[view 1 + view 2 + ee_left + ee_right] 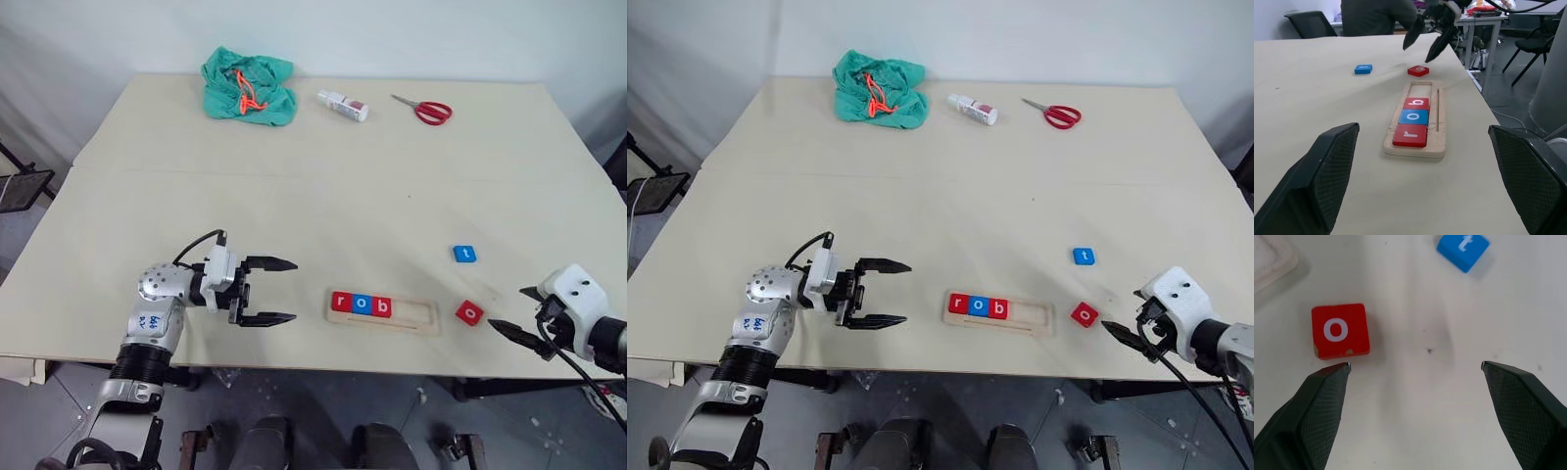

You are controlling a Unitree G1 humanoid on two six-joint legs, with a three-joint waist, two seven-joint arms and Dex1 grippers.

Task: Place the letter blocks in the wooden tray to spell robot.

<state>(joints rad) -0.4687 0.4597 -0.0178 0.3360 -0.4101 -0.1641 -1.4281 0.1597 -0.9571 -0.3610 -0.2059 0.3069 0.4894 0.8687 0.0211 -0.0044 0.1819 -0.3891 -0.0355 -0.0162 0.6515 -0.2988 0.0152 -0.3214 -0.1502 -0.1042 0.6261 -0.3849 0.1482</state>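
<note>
My right hand (511, 331) hangs released and empty just beside the red o block (469, 312) on the surface (313, 196), the blue t block (464, 254) beyond. The wooden tray (416, 315) already reads r, o, b. Next, I judge, I must centre over the o and grasp it. My left hand (279, 291) waits released.

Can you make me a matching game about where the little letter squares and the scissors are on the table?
Things:
1. red square block with a white r
2. blue square block with a white t
3. loose red square block with a white o
4. red-handled metal scissors

Places:
A. on the table just past the tray's empty end
B. at the far side of the table
C. first slot of the light wooden tray
D. alone on the table, farther back than the tray

Pairs: 1-C, 2-D, 3-A, 4-B
</note>
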